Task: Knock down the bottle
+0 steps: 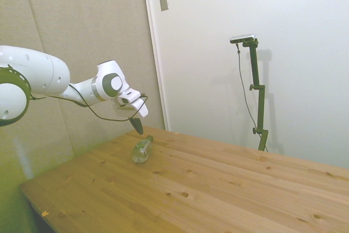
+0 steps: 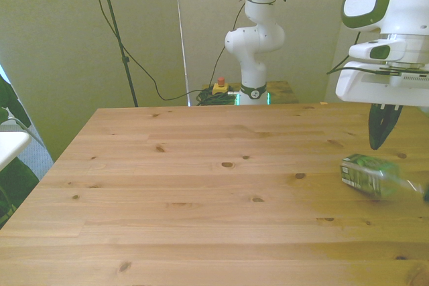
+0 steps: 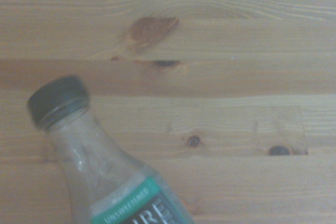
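The bottle (image 1: 142,150) lies on its side on the wooden table (image 1: 218,189), near the right edge in the front view. In the front view the bottle (image 2: 371,176) rests at the right side, its green label facing the camera and its neck pointing toward the front view's right. My gripper (image 1: 137,127) hangs just above it, apart from it, with nothing held. In the front view the gripper (image 2: 381,137) shows its dark fingers pressed together, shut. The wrist view has the bottle (image 3: 100,171) close up: dark cap, clear neck, green label edge.
Bare wooden table (image 2: 201,192) stretches to the front view's left of the bottle. The table's right edge in the front view runs close to the bottle. A pale wall (image 1: 109,36) stands behind the arm. Cables and a small yellow box (image 2: 220,88) sit behind the table.
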Controlling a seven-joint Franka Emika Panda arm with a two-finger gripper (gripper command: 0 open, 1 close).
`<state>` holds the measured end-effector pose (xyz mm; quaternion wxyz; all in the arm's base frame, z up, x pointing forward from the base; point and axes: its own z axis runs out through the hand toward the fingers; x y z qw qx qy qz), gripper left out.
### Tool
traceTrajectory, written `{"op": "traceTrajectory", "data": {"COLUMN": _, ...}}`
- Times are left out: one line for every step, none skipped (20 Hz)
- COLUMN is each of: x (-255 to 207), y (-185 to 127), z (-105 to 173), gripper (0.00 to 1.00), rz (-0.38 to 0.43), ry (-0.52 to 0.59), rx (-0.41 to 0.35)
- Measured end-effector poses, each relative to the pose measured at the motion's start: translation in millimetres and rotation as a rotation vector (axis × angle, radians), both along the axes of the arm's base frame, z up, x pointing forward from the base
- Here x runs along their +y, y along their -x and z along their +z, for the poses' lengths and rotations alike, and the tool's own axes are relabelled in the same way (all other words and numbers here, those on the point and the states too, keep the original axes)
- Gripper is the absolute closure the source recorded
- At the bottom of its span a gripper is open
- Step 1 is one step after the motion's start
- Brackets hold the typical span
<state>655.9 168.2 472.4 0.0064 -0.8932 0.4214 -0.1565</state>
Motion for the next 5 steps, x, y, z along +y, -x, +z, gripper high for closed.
{"op": "traceTrajectory", "data": {"x": -1, "y": -6, "z": -1, "gripper": 1.0, "rz": -0.007, "ry": 0.0, "rx": -0.007}}
{"op": "traceTrajectory", "data": {"x": -2, "y": -12, "z": -2, "gripper": 1.0, "rz": -0.013, "ry": -0.001, "rx": -0.017}}
{"op": "traceTrajectory", "data": {"x": -3, "y": -17, "z": -3, "gripper": 1.0, "rz": -0.017, "ry": -0.002, "rx": -0.03}}
{"op": "traceTrajectory", "data": {"x": -4, "y": -23, "z": -5, "gripper": 1.0, "rz": -0.019, "ry": -0.004, "rx": -0.039}}
{"op": "traceTrajectory", "data": {"x": -3, "y": -29, "z": -7, "gripper": 1.0, "rz": -0.019, "ry": -0.007, "rx": -0.052}}
